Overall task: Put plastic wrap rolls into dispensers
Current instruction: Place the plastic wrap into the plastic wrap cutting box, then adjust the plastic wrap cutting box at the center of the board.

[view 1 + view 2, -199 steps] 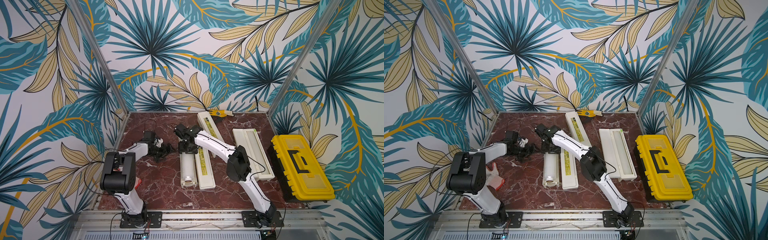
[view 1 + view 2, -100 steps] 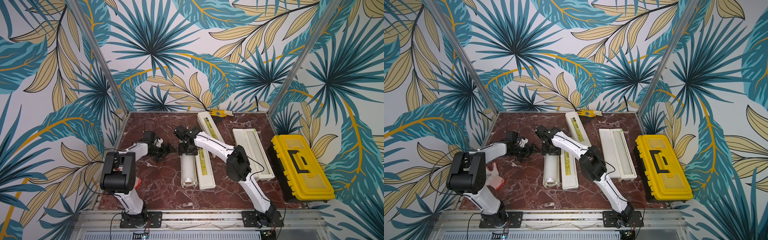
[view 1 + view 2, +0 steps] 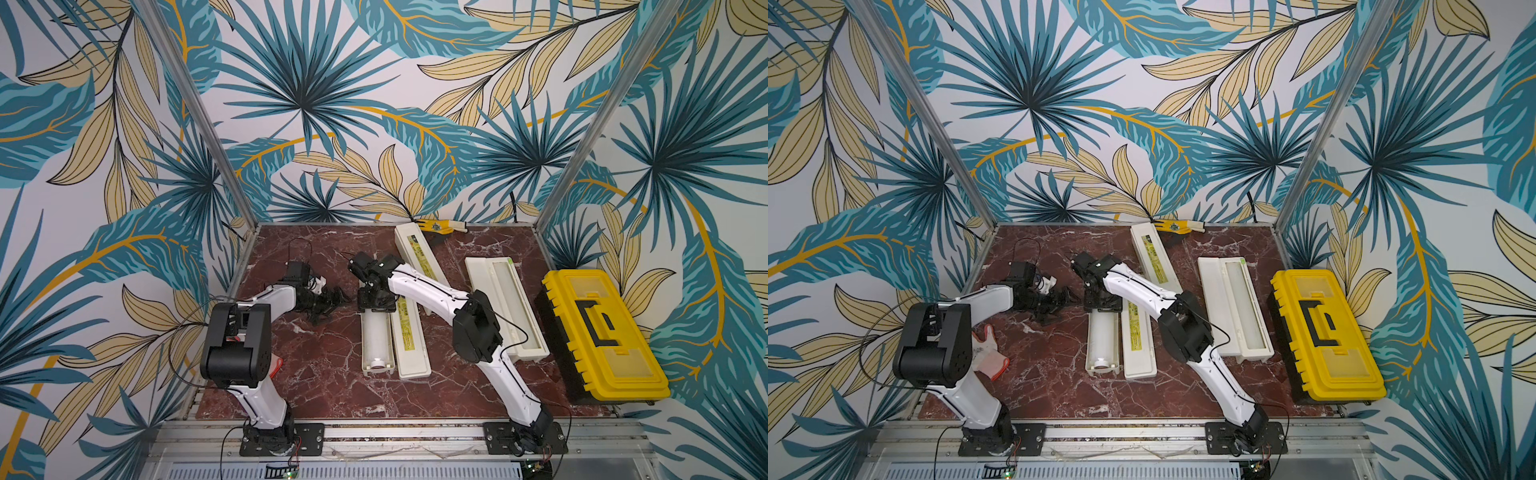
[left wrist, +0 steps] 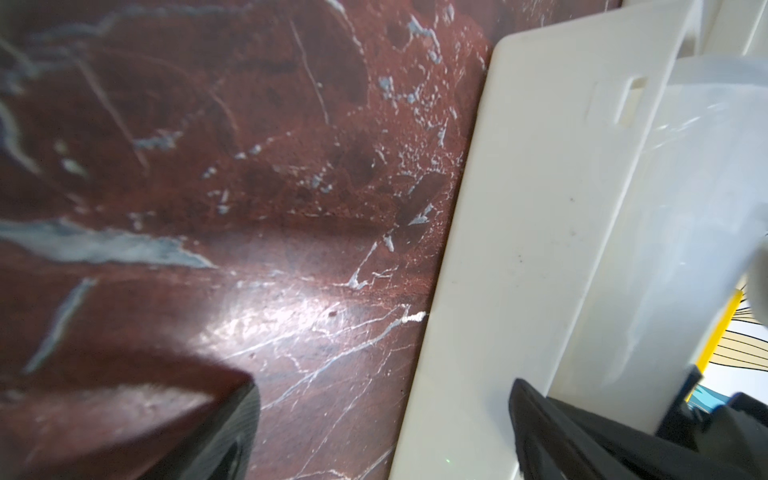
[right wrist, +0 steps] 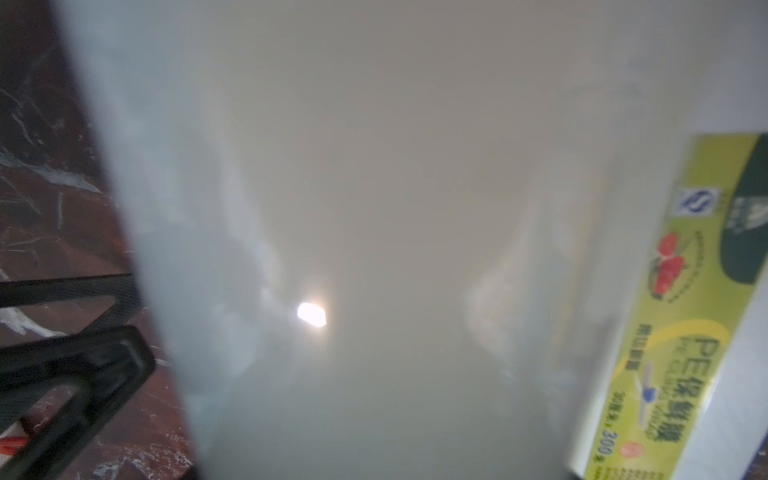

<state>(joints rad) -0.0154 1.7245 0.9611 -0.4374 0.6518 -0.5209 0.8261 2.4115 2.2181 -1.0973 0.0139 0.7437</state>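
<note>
- Leafy teal-and-tan wallpaper on every wall, red marble worktop (image 3: 332,374) underneath.
- Way off to the left of the middle dispenser (image 3: 364,349) there's a white-and-orange glove (image 3: 988,353) lying flat, half tucked behind the left arm.
- Left gripper (image 3: 332,303) sits low, just left of that dispenser's far end. Its jaws are spread wide with nothing in them.
- Middle dispenser is open, with its lid (image 3: 409,336) flopped flat against its right side. A milky roll (image 3: 376,336) lies in the tray.
- Right gripper (image 3: 376,297) is down on the roll's far end, clamped around it.
- Behind it and a bit right is a closed dispenser (image 3: 415,253), lying at a slant.
- Further right is another open dispenser (image 3: 484,291) with a second roll (image 3: 513,307) inside, and past that the yellow toolbox (image 3: 598,332).
</note>
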